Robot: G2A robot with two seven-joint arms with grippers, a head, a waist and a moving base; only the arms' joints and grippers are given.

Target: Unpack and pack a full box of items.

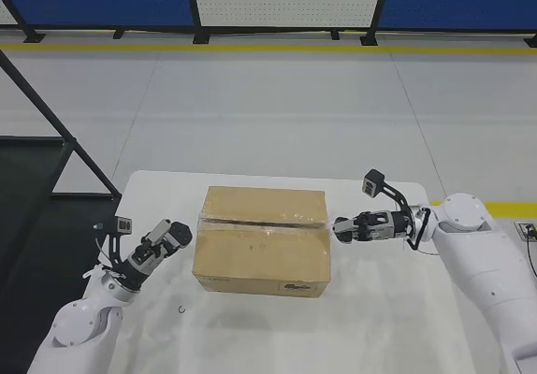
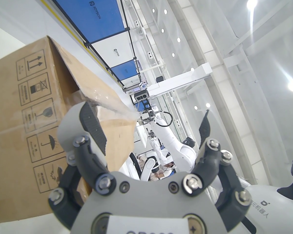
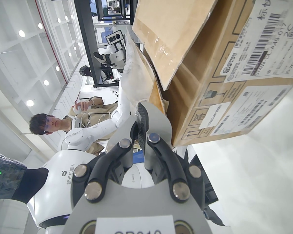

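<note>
Left pincer [image 1: 184, 231] gapes wide at the box's [image 1: 261, 251] nine o'clock; right pincer [image 1: 338, 228], at three, pinches clear tape [image 3: 134, 80]; flaps hide the contents.

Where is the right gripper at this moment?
In the top view, the right gripper is at the right end of the cardboard box, level with its top seam, shut on clear tape.

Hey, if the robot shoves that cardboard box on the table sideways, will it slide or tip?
Likely slides rather than tips: the cardboard box is wide, low and flat on the table. With a top flap lifted and clear tape pulled loose, the top will probably flex if pressed. Fragile-goods symbols on its side suggest pushing gently.
</note>
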